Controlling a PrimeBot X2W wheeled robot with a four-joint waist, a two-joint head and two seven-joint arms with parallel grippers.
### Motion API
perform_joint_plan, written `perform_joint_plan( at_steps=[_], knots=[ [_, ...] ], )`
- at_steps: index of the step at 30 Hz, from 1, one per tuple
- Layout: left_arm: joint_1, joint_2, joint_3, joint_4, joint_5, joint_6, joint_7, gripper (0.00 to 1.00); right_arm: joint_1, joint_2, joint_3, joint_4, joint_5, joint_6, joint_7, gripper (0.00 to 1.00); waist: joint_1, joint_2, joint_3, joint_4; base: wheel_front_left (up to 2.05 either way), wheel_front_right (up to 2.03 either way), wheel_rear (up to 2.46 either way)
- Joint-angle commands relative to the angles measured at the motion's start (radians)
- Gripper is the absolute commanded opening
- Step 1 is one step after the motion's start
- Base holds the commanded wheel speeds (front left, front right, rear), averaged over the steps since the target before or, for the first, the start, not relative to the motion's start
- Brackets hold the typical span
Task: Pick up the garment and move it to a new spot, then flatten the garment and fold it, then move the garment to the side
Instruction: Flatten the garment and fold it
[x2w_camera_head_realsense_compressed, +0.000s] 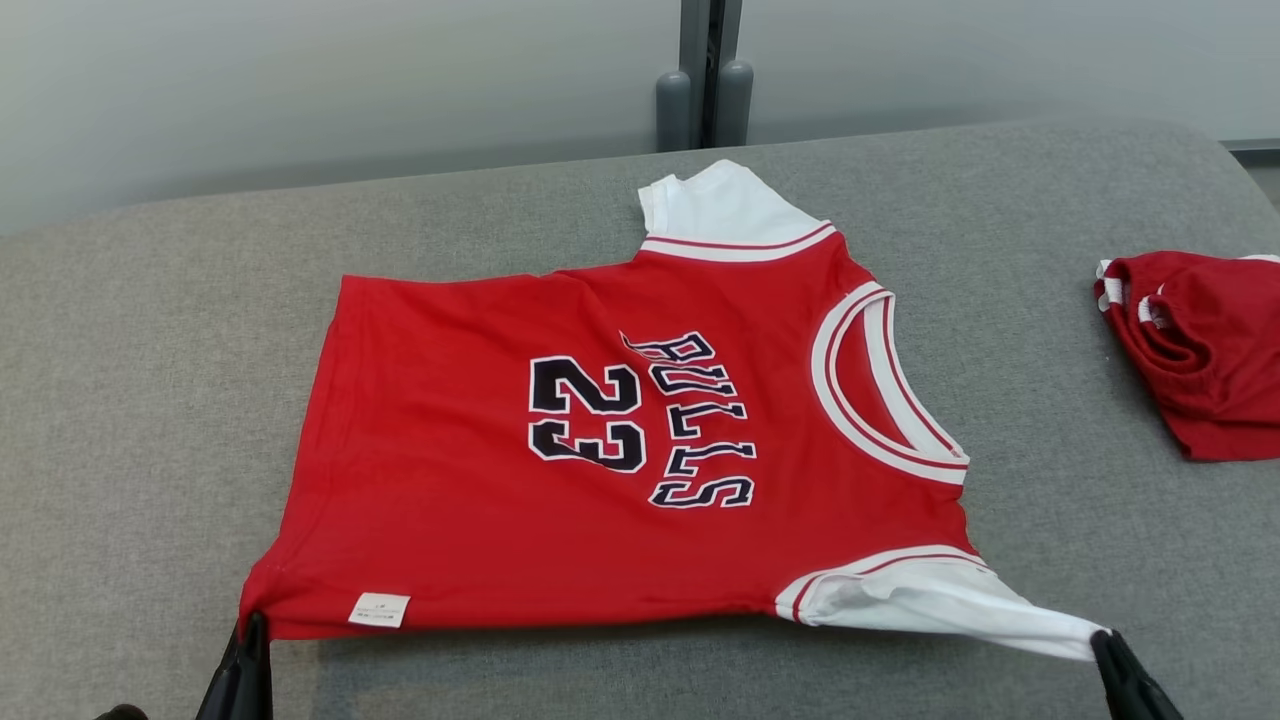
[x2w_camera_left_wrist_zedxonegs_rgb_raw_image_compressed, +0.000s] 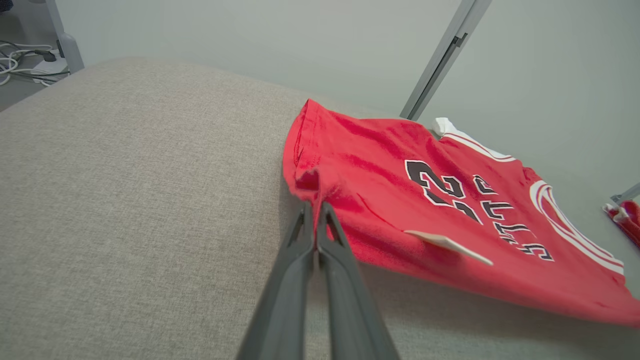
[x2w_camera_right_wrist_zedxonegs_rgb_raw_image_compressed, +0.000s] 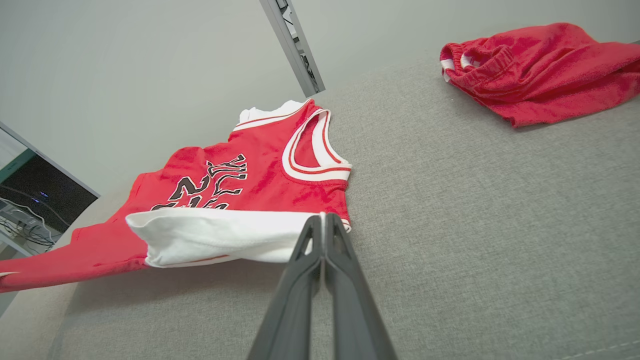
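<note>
In the head view, the red shirt lies spread front-up near the middle of the grey padded surface, with its neck opening toward the right and its hem toward the left, so the black "23" and "BULLS" read sideways. At the lower left, the left gripper is closed on the near hem corner, just beside a small white label. At the lower right, the right gripper is pinched shut on the tip of the near white sleeve, which is drawn out to a point toward it. The far white sleeve lies flat on the surface. A second red garment sits bunched at the right edge, well apart from the shirt. In the left wrist view, the two dark fingers meet with the red hem corner bunched between their tips. The shirt's near edge is raised off the surface with a shadow beneath it, and the label sticks out from the hem. Cables lie on the floor at the upper left. In the right wrist view, the fingers are pressed together on the edge of the white sleeve, which is stretched taut above the surface over its own shadow. The bunched red garment lies at the upper right.
</note>
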Motion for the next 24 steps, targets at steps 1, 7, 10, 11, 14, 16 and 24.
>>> perform_joint_plan(
  at_steps=[1,7,10,11,14,16,24],
  knots=[
    [0.014,0.006,0.004,-0.039,0.005,0.016,0.016,0.00,0.010,0.005,-0.021,-0.035,-0.015,0.000,0.019,0.00,0.0000,-0.0001,-0.006,0.003,0.00,0.00,0.00],
    [0.002,0.022,-0.018,-0.080,0.005,0.035,0.096,0.00,-0.032,0.019,-0.042,-0.067,-0.047,0.000,0.069,0.00,0.0000,-0.0001,-0.002,0.009,0.00,0.00,0.00],
    [-0.019,0.031,-0.026,-0.075,0.008,0.034,0.121,0.00,-0.057,0.019,-0.041,-0.057,-0.050,0.000,0.074,0.00,0.0000,-0.0001,0.010,0.012,0.00,0.00,0.00],
    [-0.027,0.035,-0.029,-0.069,0.006,0.035,0.133,0.00,-0.075,0.016,-0.038,-0.051,-0.051,0.000,0.074,0.00,0.0000,-0.0001,0.017,0.011,0.00,0.00,0.00],
    [-0.060,0.046,-0.037,-0.048,0.003,0.034,0.163,0.00,-0.133,-0.002,-0.022,-0.020,-0.047,0.000,0.063,0.00,0.0000,-0.0001,0.040,0.012,0.00,0.00,0.00],
    [-0.086,0.053,-0.039,-0.034,0.001,0.037,0.181,0.00,-0.185,-0.019,-0.002,0.007,-0.045,0.000,0.050,0.00,0.0000,-0.0001,0.060,0.012,0.00,0.00,0.00],
    [-0.191,0.075,-0.022,-0.010,-0.016,0.032,0.213,0.00,-0.434,-0.123,0.080,0.158,-0.031,0.000,-0.028,0.00,0.0000,-0.0001,0.162,0.017,0.00,0.00,0.00]
  ],
)
